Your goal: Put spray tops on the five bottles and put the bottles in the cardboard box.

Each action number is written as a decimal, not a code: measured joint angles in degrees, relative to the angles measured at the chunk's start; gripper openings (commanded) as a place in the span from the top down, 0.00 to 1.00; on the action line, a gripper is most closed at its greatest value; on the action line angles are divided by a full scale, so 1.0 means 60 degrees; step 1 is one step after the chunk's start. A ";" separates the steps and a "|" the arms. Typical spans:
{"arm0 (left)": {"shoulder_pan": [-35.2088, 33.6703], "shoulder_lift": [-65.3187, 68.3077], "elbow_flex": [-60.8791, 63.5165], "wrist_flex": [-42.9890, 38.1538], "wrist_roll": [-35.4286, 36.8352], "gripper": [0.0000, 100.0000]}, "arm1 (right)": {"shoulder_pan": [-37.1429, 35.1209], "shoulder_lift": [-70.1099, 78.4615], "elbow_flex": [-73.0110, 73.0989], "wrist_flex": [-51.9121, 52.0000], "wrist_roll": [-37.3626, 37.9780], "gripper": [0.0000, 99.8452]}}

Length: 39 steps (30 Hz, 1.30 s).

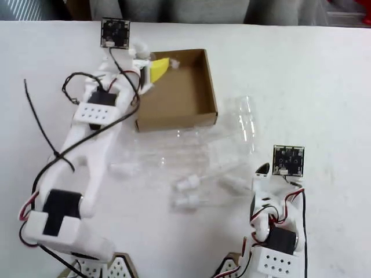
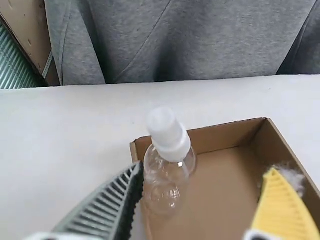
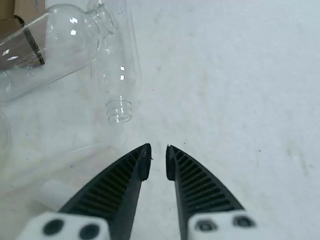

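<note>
White table (image 1: 324, 87) is carrying the box (image 1: 177, 120). At the box corner the left gripper (image 2: 205, 170) is hanging with its jaws spread wide, gripping nothing. A capped bottle (image 2: 167, 175) is standing between them, just beside the grey finger (image 2: 115, 200) and well apart from the yellow finger (image 2: 280, 205); whether it is sitting inside the box cannot be told. The right gripper (image 3: 158, 150) is resting almost closed, a narrow gap remaining, empty. Just ahead of its tips an open bottle (image 3: 117, 65) is lying, neck toward the gripper. Loose spray tops (image 1: 188, 184) are lying near it, to one side.
</note>
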 measured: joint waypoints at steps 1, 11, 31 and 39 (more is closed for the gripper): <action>0.0000 -0.0176 0.0000 0.0293 0.0000 0.64 | 0.0000 0.0000 0.0000 0.0000 0.0000 0.96; 0.0000 -0.2608 0.0015 0.3736 0.0000 0.65 | 0.0000 0.0000 0.0000 0.0000 0.0000 0.96; -0.0161 -0.5626 0.0015 0.9436 0.0000 0.94 | 0.0000 0.0000 0.0000 0.0000 0.0000 0.97; -0.0147 -0.6051 0.2447 0.9333 -0.0703 0.95 | 0.0000 0.0000 0.0000 0.0000 0.0000 0.97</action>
